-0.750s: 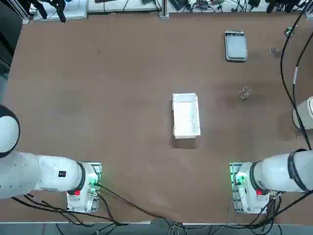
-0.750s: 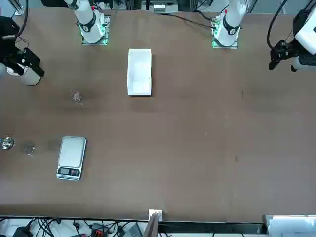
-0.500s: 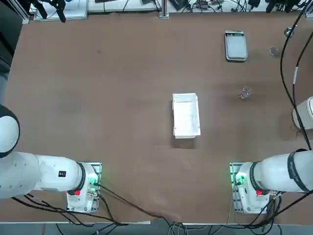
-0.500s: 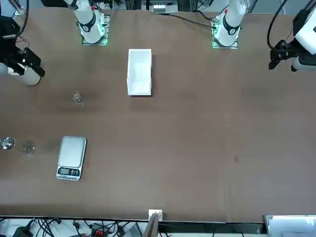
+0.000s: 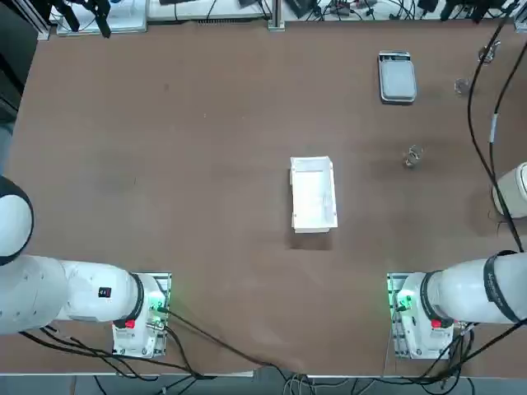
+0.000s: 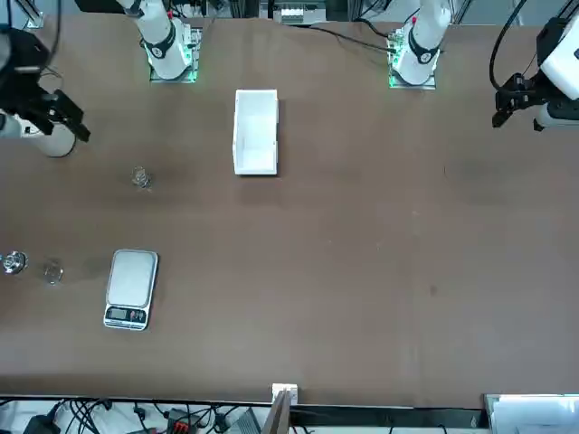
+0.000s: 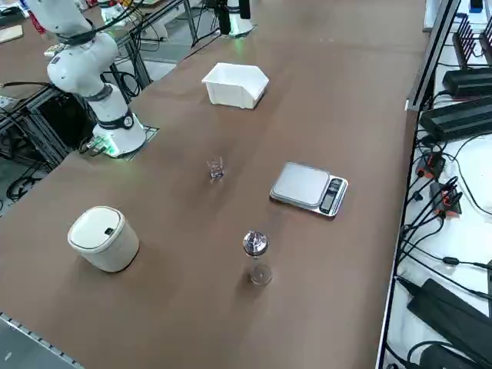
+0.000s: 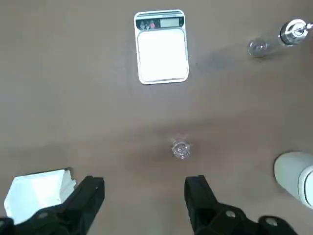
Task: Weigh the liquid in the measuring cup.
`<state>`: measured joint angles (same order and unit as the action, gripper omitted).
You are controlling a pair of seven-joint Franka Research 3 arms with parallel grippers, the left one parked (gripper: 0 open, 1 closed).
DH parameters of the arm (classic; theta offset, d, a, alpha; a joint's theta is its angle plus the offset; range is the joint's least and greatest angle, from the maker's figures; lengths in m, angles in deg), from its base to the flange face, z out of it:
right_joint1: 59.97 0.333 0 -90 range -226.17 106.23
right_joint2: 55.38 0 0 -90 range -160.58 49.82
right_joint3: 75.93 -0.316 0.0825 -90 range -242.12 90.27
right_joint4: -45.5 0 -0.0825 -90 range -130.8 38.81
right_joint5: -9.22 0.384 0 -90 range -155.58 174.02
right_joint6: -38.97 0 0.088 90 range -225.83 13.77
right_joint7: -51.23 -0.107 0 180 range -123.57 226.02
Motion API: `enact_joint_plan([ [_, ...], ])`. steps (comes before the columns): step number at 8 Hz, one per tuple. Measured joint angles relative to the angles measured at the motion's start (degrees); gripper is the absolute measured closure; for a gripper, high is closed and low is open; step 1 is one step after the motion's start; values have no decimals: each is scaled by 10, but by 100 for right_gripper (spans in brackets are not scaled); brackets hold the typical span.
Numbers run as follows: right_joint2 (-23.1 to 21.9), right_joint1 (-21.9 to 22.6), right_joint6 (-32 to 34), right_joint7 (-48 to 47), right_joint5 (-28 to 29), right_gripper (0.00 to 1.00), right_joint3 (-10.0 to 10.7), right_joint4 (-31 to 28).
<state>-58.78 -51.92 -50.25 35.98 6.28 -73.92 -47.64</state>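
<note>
The measuring cup (image 5: 412, 156) is a tiny clear cup standing alone on the brown table, also seen in the front view (image 6: 139, 177), the right side view (image 7: 216, 169) and the wrist view (image 8: 181, 149). A silver scale (image 5: 397, 76) lies farther from the robot, its platform bare (image 8: 162, 46). My right gripper (image 8: 144, 188) hangs open and holds nothing, high above the table near its right edge (image 6: 71, 116). The cup is well apart from the fingers.
A white rectangular tray (image 5: 313, 194) sits mid-table. A white lidded canister (image 7: 104, 238) stands near the right edge, below the gripper. A small clear container with a shiny metal top stands beside the scale. Cables run along the table's edges.
In the front view my right gripper has shifted slightly, and its cable has swung a little in the top view. The cup, scale and tray have not moved.
</note>
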Motion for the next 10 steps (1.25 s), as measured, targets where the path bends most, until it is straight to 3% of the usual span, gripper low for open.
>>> enact_joint_plan([
  [5, 46, 96, -9, -191, -84, 0, -5, -40],
  [8, 106, 167, -61, -397, -156, 0, -6, -92],
  [10, 157, 190, -93, -530, -198, 0, -6, -108],
])
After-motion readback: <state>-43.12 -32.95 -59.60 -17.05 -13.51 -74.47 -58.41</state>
